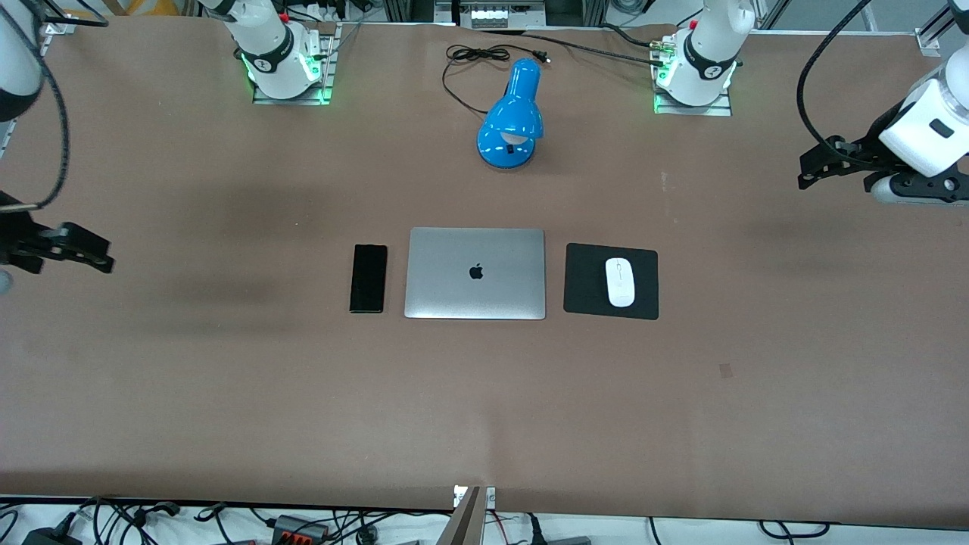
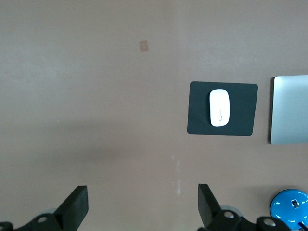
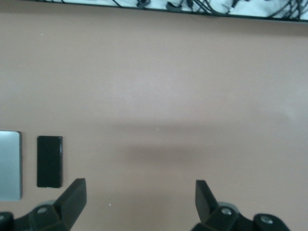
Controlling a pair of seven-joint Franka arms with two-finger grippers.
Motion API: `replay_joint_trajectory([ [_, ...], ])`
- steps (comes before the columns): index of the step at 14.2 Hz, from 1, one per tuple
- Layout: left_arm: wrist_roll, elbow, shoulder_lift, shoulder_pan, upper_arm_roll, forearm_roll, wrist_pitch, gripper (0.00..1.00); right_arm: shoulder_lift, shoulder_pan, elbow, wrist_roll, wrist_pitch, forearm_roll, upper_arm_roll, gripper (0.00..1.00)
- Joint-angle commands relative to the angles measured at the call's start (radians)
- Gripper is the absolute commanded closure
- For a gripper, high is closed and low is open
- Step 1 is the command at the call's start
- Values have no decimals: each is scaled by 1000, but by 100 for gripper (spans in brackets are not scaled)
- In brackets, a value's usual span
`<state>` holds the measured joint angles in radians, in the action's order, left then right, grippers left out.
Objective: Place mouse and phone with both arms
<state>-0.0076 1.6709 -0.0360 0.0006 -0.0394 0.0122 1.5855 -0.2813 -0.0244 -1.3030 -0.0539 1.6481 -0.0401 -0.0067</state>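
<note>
The white mouse (image 1: 619,281) lies on a black square pad (image 1: 587,284) beside the closed silver laptop (image 1: 475,273), toward the left arm's end of the table. It also shows in the left wrist view (image 2: 219,108). The black phone (image 1: 368,278) lies flat beside the laptop toward the right arm's end, and shows in the right wrist view (image 3: 49,161). My left gripper (image 1: 808,171) is open and empty, up over bare table at the left arm's end. My right gripper (image 1: 102,253) is open and empty, up over bare table at the right arm's end.
A blue desk lamp (image 1: 512,115) with a black cord (image 1: 473,60) stands farther from the front camera than the laptop, between the arm bases. Cables lie along the table's near edge (image 1: 303,522). A small patch (image 1: 725,370) marks the brown table.
</note>
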Motion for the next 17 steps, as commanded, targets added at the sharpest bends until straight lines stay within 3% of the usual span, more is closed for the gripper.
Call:
replay_joint_trajectory([
  [1,15,-39,24,10,-23,-8,-15,0,65,8,-64,11,-53,11,1,0],
  [4,3,-42,21,10,-23,-6,-15,0,123,6,-140,11,-28,9,-1,0],
  [8,1,-51,21,10,-23,-5,-19,0,289,8,-396,-3,91,-1,1,0],
  [11,1,-51,21,10,-23,-6,-19,0,327,8,-447,-3,93,-1,1,0],
  [17,1,-51,22,10,-22,-5,-19,0,327,9,-444,-4,101,0,2,0],
])
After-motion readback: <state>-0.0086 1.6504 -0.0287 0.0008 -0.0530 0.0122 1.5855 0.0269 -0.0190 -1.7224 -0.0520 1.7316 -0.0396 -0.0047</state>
